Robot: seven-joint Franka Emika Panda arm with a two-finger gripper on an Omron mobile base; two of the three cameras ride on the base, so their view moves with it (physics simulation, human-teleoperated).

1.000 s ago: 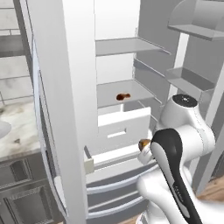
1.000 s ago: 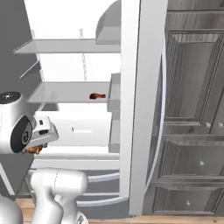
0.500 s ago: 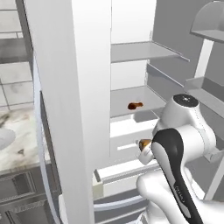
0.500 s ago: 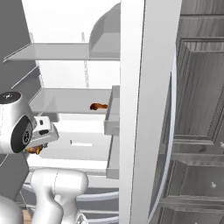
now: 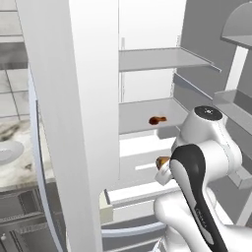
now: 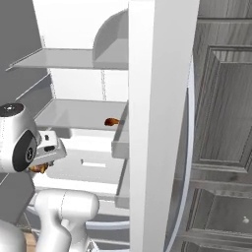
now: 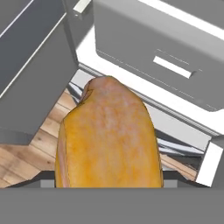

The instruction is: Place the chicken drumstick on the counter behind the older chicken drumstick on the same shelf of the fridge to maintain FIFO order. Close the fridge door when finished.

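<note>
The fridge (image 5: 93, 98) stands with its doors swung wide, white interior exposed. In the left base view the near door edge rises as a broad white slab, and a strip of the counter (image 5: 29, 165) shows at the left, marbled white over grey cabinets. The shelf (image 5: 142, 115) runs flat above a white drawer front (image 6: 88, 165). An older drumstick (image 5: 157, 119) lies on that shelf toward its right front area in the left base view, apart from the back wall; the right base view places it (image 6: 111, 121) near the shelf's right edge.

The gripper (image 5: 162, 170) sits in front of the drawer, below shelf level. Its fingers are clamped on the chicken drumstick (image 7: 109, 140), golden-orange, fat end toward the camera in the hand view, held above the wood floor (image 7: 35, 144).
</note>
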